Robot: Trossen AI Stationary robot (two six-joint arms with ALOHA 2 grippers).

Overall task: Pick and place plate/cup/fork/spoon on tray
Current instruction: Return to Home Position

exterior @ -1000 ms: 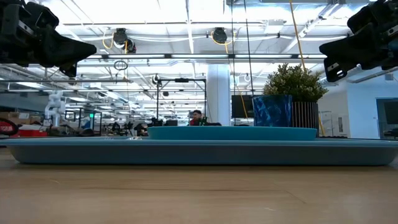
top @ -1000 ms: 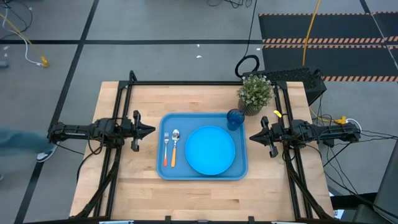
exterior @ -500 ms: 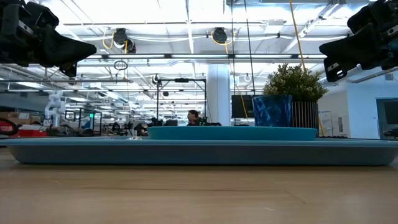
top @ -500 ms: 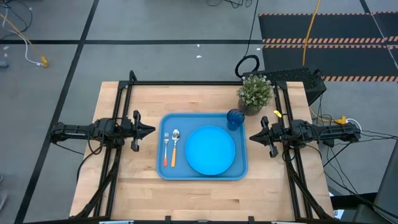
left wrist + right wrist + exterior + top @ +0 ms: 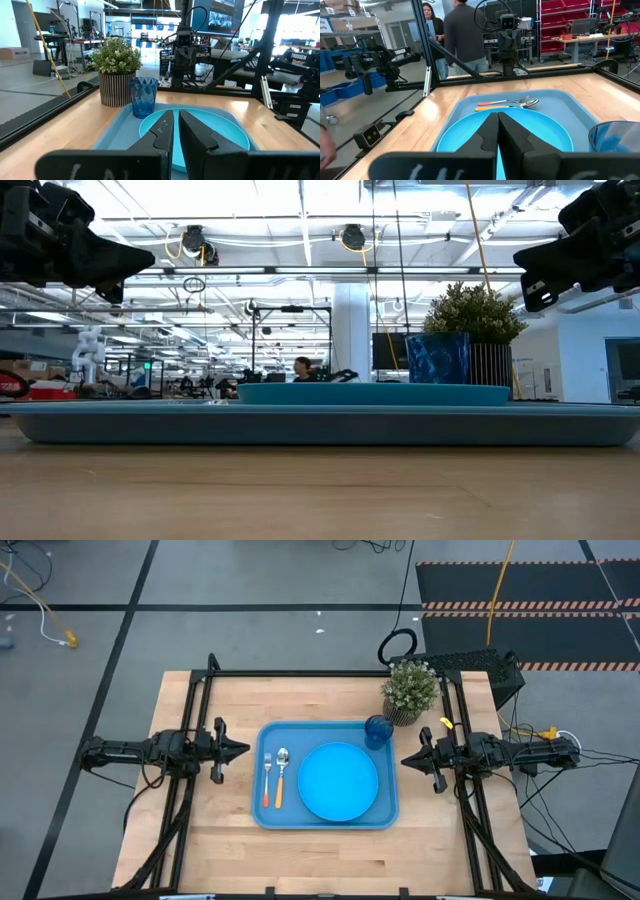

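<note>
At the centre of the wooden table (image 5: 200, 840), the tray (image 5: 258, 815) is lying flat and carrying every task item: the plate (image 5: 338, 781) is filling its right half, the fork (image 5: 267, 779) and the spoon (image 5: 281, 776) are lying side by side along its left edge, fork outermost, and the cup (image 5: 378, 729) is standing in its far right corner, just beside the plate's rim. Beyond that corner, off the tray, a potted plant (image 5: 409, 690) is sitting near the table's far right edge. Bare wood is showing as a strip on each side of the tray and as a wider band along the near edge. Left of the tray, the left gripper (image 5: 243, 749) is hovering above the open strip, its fingers nearly together with a thin gap and holding nothing. Right of the tray, the right gripper (image 5: 405, 761) is hovering likewise, fingers fully closed and empty. Compared with the earlier frames, both arms and all tableware are staying where they were; a person (image 5: 302, 366) in the room far behind the table is shifting sideways, and another close by on the left has gone out of view.
</note>
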